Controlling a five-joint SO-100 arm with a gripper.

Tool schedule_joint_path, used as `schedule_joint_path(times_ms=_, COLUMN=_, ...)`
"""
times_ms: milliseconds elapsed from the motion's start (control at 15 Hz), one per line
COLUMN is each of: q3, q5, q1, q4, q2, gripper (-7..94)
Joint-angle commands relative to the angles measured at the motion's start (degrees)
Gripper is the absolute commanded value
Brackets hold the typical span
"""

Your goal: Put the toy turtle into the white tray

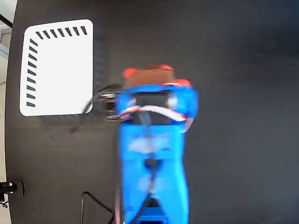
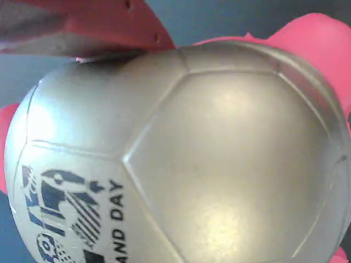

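Observation:
In the wrist view the toy turtle (image 2: 208,164) fills the frame: a domed metallic gold shell with black print at the lower left and red limbs at the edges. One red finger (image 2: 109,24) lies against the top of the shell; the other finger is hidden. In the fixed view the blue arm covers most of the toy turtle (image 1: 149,74), leaving its red feet showing. My gripper (image 1: 150,81) sits over it and appears shut on it. The white tray (image 1: 56,70), with black slots along two edges, lies apart to the left.
Dark cables (image 1: 100,99) stick out from the arm's left side, close to the tray's lower right corner. Another cable (image 1: 93,201) trails near the arm's base. The black table's left edge (image 1: 10,140) runs close beside the tray, with a small black fitting (image 1: 10,188) at it.

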Motion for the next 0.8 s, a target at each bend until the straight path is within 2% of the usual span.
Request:
schedule_joint_path(times_ms=0, q3=-11.7, q5=3.4, q1=-9.3, q4=0.9, q2=2.6, gripper=0)
schedule_joint_path(times_ms=333, q3=-22.9, q5=8.2, q1=-22.5, q4=1.1, q2=-6.9, gripper=0)
schedule_joint_path(times_ms=733, q3=-40.0, q5=10.1, q1=-27.9, q4=0.7, q2=-25.1, gripper=0)
